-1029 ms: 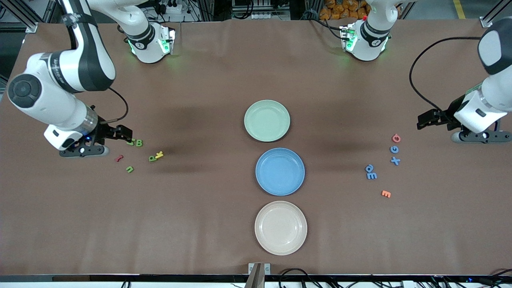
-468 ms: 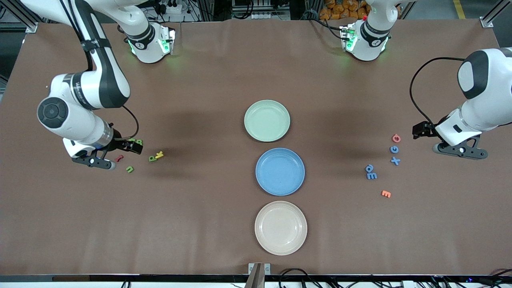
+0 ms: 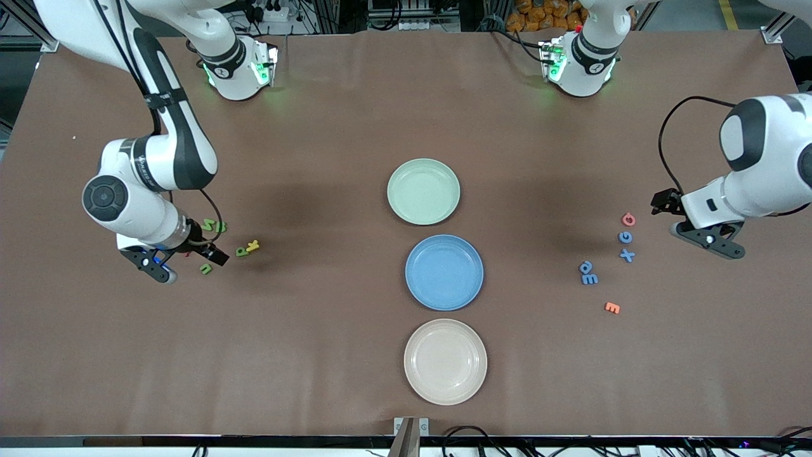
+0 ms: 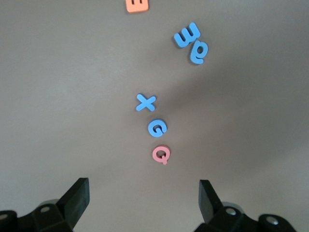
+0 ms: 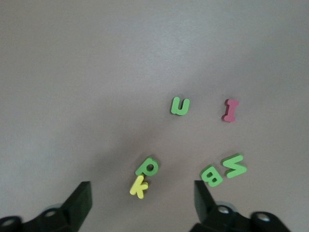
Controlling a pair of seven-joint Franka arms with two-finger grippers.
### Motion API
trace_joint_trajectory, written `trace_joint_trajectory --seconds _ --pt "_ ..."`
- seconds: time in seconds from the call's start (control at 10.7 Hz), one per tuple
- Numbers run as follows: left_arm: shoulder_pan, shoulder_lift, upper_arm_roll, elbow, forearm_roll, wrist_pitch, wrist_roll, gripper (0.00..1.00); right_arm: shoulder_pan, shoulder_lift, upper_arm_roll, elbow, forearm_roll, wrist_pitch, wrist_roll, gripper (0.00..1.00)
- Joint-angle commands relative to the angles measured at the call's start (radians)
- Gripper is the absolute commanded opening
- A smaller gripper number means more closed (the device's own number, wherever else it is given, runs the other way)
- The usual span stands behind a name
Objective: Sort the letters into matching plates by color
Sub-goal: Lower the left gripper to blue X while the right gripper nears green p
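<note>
The four small dark green foam letters (image 5: pixel 179 106) lie scattered at the right arm's end of the table and the four blue foam letters (image 4: pixel 158 128) at the left arm's end, both groups well apart from the pale green round plate (image 3: pixel 423 191) and bright blue round plate (image 3: pixel 444 272) in the middle. The right gripper (image 5: pixel 140 203) hangs over the green group, the left gripper (image 4: pixel 144 200) over the blue. Both have fingers spread wide and empty, probably each lining up a first pick.
</note>
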Motion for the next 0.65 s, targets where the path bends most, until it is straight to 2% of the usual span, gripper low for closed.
trace_joint_trajectory --seconds 0.0,0.19,0.28,0.37,0.56 --pt "-0.002 0.066 -0.010 -0.005 0.020 0.060 0.033 1.00 -0.010 0.035 0.001 0.020 -0.002 0.025 0.233 0.93" --pt "-0.016 0.150 -0.007 0.002 0.041 0.158 0.033 1.00 -0.025 0.057 -0.002 0.021 0.038 0.053 0.258 0.93" --pt "-0.016 0.175 -0.009 0.005 0.108 0.186 0.030 1.00 -0.029 0.069 -0.003 0.021 0.096 0.060 0.274 0.93" --pt "-0.016 0.191 -0.009 0.009 0.133 0.194 0.025 1.00 -0.032 0.083 -0.008 0.022 0.139 0.075 0.307 0.93" --pt "-0.013 0.218 -0.009 0.011 0.138 0.196 0.031 1.00 -0.033 0.113 -0.017 0.037 0.153 0.096 0.388 0.92"
